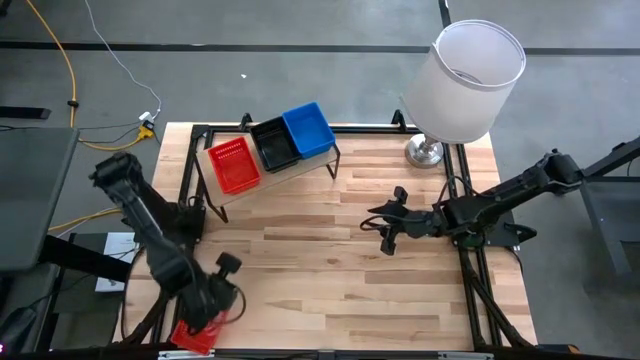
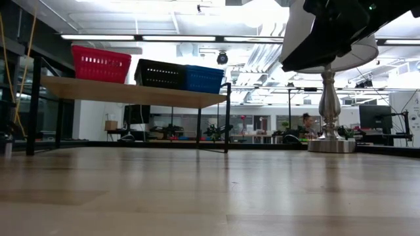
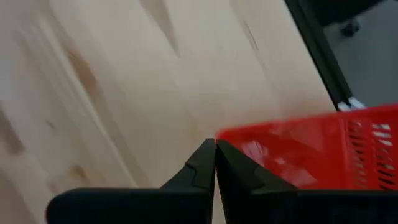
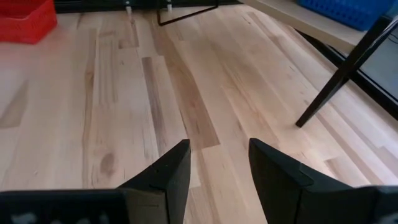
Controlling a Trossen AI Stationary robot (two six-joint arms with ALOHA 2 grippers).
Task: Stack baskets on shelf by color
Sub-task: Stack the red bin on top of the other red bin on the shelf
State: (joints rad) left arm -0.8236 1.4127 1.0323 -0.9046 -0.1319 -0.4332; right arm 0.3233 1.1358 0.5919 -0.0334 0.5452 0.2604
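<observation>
Baskets, red (image 1: pixel 233 165), black (image 1: pixel 274 144) and blue (image 1: pixel 307 129), sit side by side on the shelf (image 1: pixel 262 180). Left gripper (image 3: pixel 215 163) is pinched together beside another red basket (image 3: pixel 305 152) at the table's near edge; right gripper (image 4: pixel 217 163) hovers mid-table, gaping, empty.

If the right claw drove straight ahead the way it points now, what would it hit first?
Probably nothing soon: the open right claw faces bare tabletop. Far ahead lies the red basket at the table's corner, slightly off that line; depth is unclear.

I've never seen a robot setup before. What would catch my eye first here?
Three bright baskets in a row on the shelf at the table's far side: red basket, black basket, blue basket. A tall white lamp stands at the far right corner. Near the front left corner, the left tool is shut beside another red basket.
</observation>
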